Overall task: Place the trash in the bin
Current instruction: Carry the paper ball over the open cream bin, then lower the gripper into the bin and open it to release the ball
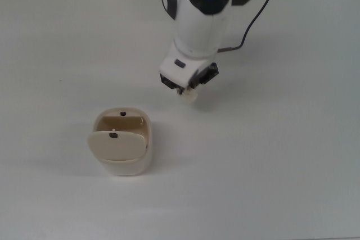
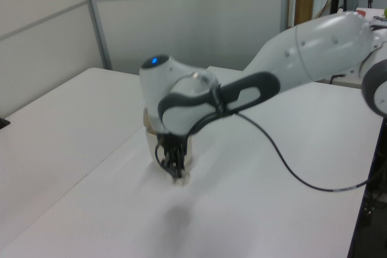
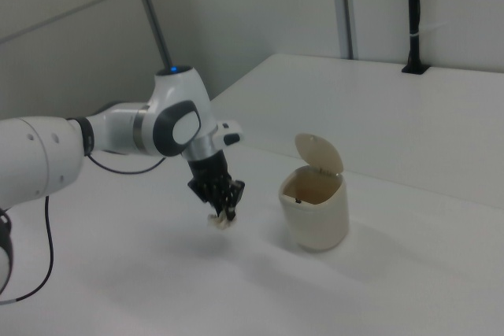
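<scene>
We see the gripper [image 3: 225,212] pinched shut on the trash [image 3: 220,221], holding the cream wad above the white table [image 3: 409,273], to the right view's left of the bin [image 3: 315,214], whose flap stands open.

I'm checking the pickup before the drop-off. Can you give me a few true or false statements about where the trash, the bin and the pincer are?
1. The pincer holds the trash. True.
2. The trash rests on the table. False: it hangs above it, with a shadow below.
3. The lid of the bin is tipped open. True.
4. The trash is already inside the bin. False: it is still beside it, in the pincer.
</scene>
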